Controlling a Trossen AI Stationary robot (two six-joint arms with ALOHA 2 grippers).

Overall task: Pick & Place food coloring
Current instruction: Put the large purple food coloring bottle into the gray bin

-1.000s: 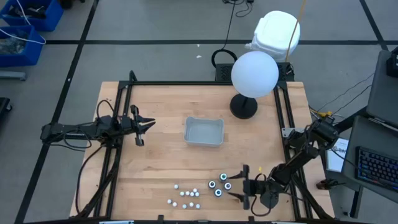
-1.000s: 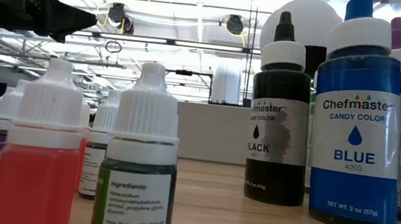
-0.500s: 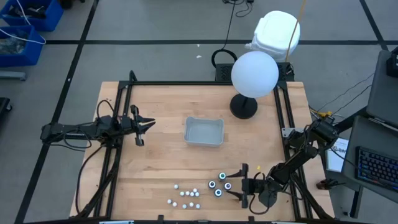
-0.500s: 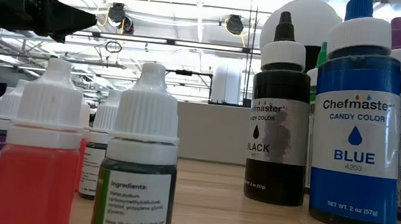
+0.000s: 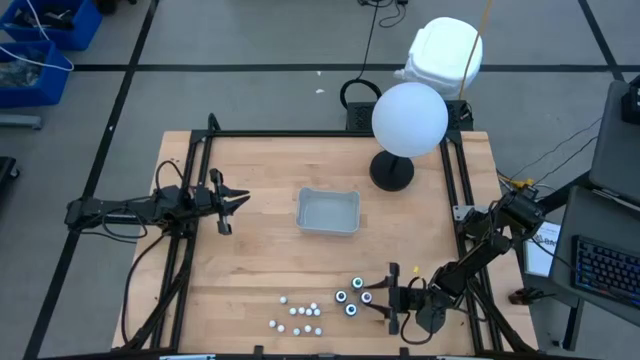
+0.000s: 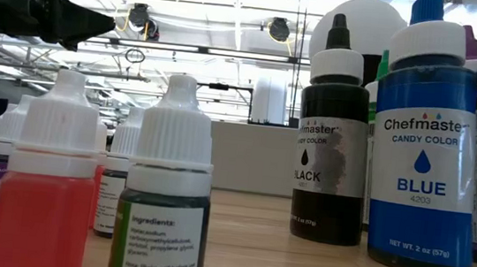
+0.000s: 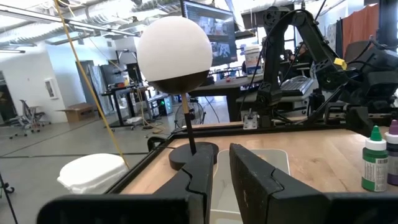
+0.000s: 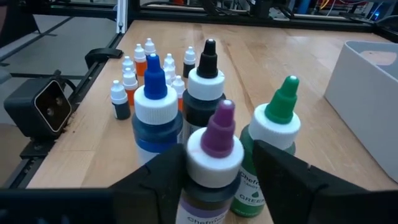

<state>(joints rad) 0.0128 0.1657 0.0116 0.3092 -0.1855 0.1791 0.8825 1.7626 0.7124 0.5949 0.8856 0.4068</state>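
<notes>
The food coloring stands near the table's front edge: larger bottles (image 5: 355,298) with purple (image 8: 214,155), green (image 8: 277,134), blue (image 8: 155,106) and black (image 8: 205,81) tips, and several small white-capped droppers (image 5: 297,312) to their left. My right gripper (image 5: 392,297) reaches in level from the right. It is open, with one finger on each side of the purple-tipped bottle, close to its white cap. My left gripper (image 5: 235,200) waits at the table's left, raised, with a narrow gap between its fingers and nothing in it. My right gripper's fingers (image 8: 158,180) flank the purple-tipped bottle's white cap (image 8: 199,152), coming level from the table's right side. I cannot tell whether either finger touches it. The bottle stands upright on the table.
A shallow grey tray (image 5: 328,212) sits mid-table. A white globe lamp (image 5: 408,120) on a black base stands at the far right. The green bottle is right beside the purple one. A small black camera box (image 8: 43,106) sits at the front edge by the droppers.
My right gripper's fingers have drawn closer together around the purple-tipped bottle. In the low view one dark finger has come in front of that bottle at the picture's right edge. The green and purple bottles have shifted slightly.
</notes>
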